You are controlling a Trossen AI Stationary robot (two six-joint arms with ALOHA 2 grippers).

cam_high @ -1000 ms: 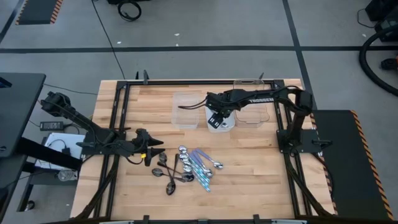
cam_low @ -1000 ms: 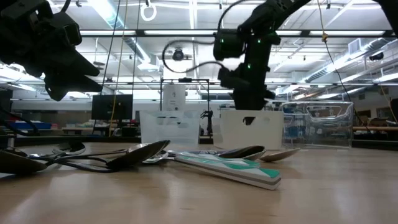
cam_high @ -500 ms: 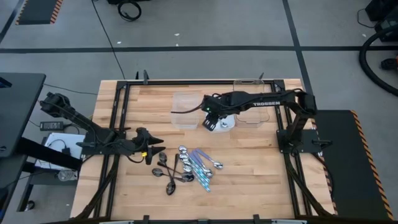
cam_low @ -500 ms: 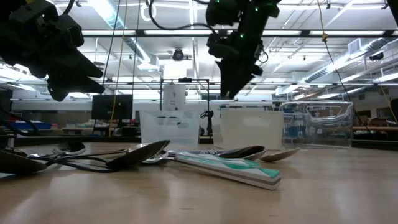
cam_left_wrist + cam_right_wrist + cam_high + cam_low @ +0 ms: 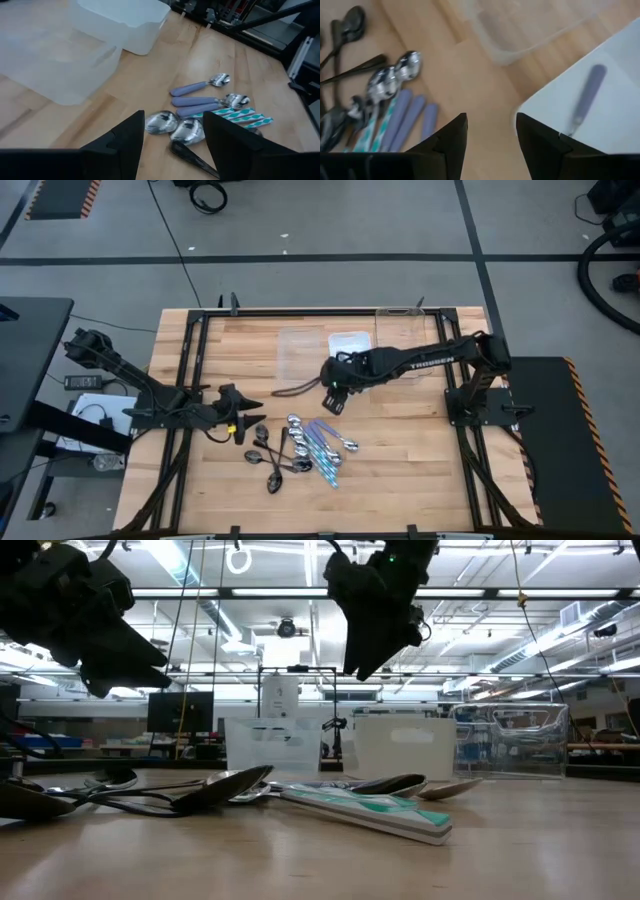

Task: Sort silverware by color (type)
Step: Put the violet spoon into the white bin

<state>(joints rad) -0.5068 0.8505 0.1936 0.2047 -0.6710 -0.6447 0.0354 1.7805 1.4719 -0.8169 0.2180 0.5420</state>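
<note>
Bright ceiling strips are lighting the lab behind the wooden worktop (image 5: 400, 470), and grey floor is showing all around it. Near the front middle of that worktop the silverware (image 5: 300, 448) is lying in a loose cluster: dark spoons (image 5: 268, 465) on the left arm's side, shiny silver ones (image 5: 172, 126) in the middle, and purple-handled spoons (image 5: 195, 97) along with teal-patterned pieces (image 5: 240, 116) toward the right arm's side. One more purple-handled spoon (image 5: 584, 97) is lying inside the white tray (image 5: 350, 343) at the back of the worktop, which is sitting between two clear trays (image 5: 298, 352), one on each side of it. Right now the right end effector (image 5: 334, 385) is hanging in the air between the trays and the spoon cluster, its fingers (image 5: 451, 141) standing apart with nothing between them. Over on the other side, the left end effector (image 5: 248, 420) is hovering just beside the dark spoons, its fingers (image 5: 127, 140) also spread apart and holding nothing.
</note>
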